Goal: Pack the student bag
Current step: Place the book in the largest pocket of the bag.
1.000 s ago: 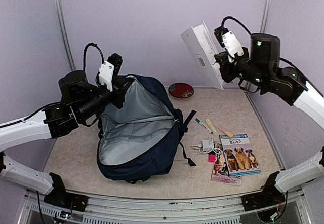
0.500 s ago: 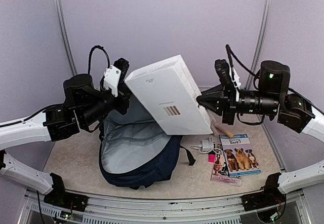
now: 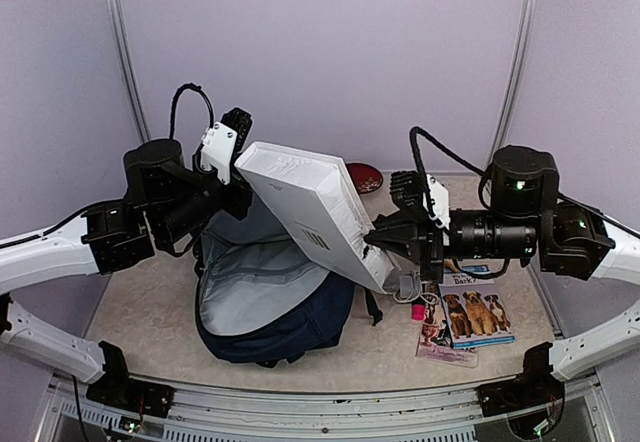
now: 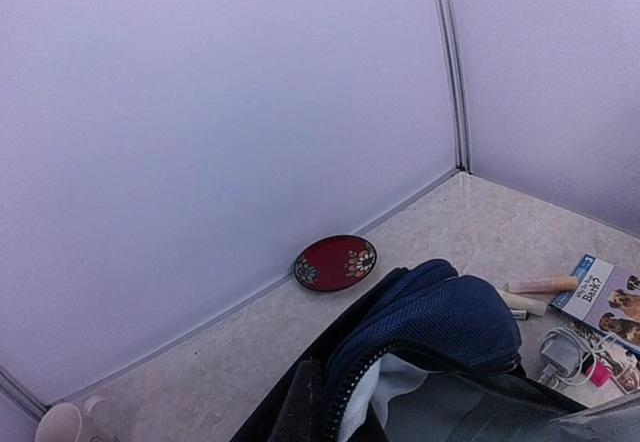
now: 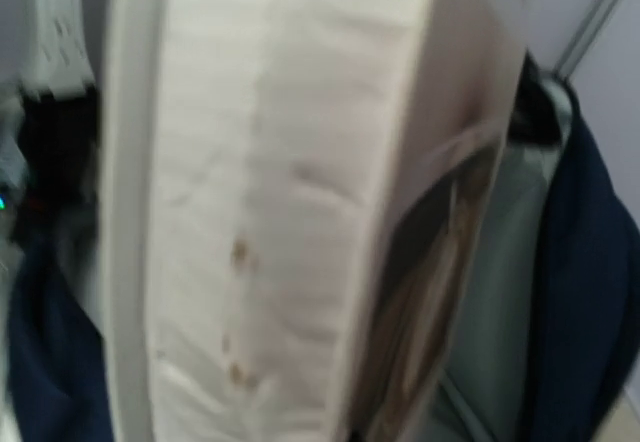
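Navy-blue fabric backpack [image 3: 300,327] lies on the table [image 3: 150,302] between the arms, its base toward the near edge and its mouth agape, with the light grey lining [image 3: 250,287] showing. Above the far half of that mouth hangs a thick white hardcover book [image 3: 315,207]. The right gripper [image 3: 382,245] clamps it at its lower right corner, fingers tight on the cover. The book's long axis slants from that corner up and left, across the opening rather than along it, so I judge it must turn and tip down to enter. Farther back, the left gripper [image 3: 238,184] is closed, apparently pinching the bag's raised far rim [image 4: 430,312]; its own camera shows its fingertips at the rim.
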Tool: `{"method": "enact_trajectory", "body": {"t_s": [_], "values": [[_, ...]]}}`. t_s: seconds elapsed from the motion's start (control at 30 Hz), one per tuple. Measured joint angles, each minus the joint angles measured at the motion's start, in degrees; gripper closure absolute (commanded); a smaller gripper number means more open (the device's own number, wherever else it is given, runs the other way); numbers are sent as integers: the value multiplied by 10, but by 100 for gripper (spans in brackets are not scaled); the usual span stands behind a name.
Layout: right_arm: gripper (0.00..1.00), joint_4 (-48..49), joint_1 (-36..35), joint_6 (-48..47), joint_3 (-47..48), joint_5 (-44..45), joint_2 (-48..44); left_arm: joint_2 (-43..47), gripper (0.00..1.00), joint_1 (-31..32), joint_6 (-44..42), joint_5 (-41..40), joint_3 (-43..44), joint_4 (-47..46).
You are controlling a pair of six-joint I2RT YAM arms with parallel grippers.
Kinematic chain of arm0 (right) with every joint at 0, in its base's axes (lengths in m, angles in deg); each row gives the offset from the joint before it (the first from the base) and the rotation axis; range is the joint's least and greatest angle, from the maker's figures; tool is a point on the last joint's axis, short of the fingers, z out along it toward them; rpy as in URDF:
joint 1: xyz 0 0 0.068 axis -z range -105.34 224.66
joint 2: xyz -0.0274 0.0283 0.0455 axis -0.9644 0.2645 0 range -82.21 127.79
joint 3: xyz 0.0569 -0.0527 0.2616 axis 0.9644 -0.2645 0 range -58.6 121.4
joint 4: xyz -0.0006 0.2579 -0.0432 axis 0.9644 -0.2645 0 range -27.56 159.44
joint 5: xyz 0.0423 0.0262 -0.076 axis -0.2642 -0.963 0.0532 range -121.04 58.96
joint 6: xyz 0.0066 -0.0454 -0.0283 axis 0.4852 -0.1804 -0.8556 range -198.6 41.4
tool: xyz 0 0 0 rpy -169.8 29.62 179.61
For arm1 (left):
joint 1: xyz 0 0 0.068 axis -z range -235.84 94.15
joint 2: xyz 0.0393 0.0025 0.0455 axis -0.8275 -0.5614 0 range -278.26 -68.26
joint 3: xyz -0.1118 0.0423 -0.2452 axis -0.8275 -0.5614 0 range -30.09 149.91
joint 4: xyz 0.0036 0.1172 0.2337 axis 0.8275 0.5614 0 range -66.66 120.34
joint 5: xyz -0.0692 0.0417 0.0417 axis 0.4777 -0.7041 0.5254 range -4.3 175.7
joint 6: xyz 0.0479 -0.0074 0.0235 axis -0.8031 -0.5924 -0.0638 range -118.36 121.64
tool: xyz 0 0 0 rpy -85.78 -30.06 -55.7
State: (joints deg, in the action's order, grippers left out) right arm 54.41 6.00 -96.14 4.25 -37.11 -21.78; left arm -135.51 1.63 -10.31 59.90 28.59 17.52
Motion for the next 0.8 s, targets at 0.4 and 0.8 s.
{"method": "enact_trajectory", "body": {"t_s": [0.4,0.8], "values": [[100,-45,-10,-90,-91,112,-31,23,100,-10,-15,85,0,55],[100,-12,-34,-90,-66,188,97,-69,100,129,-15,20,84,82]]}}
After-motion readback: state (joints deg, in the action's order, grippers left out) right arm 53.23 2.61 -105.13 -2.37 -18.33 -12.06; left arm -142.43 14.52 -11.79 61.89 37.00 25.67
